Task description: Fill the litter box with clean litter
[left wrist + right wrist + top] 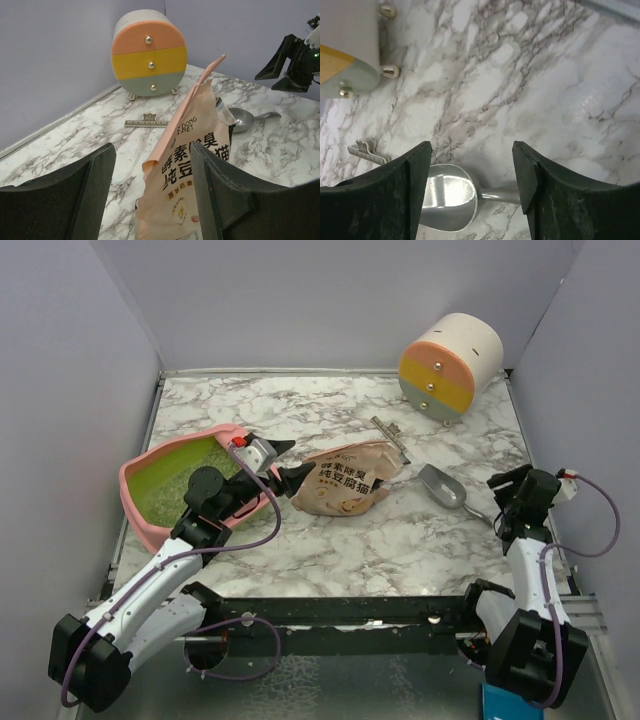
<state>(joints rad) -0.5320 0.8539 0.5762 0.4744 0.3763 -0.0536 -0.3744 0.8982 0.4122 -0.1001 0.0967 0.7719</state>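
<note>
The pink litter box (137, 502) with its yellow-green inside sits at the left. The tan pouch (345, 480) with black Chinese text lies at the table's middle; any litter in it is hidden. My left gripper (290, 478) is open at the pouch's left end, over the box's right rim. In the left wrist view the pouch (197, 120) stands between the spread fingers of the left gripper (152, 147), close to the right finger. My right gripper (505, 502) is open and empty. In the right wrist view it (471, 147) hovers over the grey metal scoop (451, 197).
The round cream-orange-yellow drawer unit (450, 365) stands at the back right. The scoop (445, 487) lies right of the pouch. A thin grey toothed strip (390, 438) lies behind the pouch. Purple walls close three sides.
</note>
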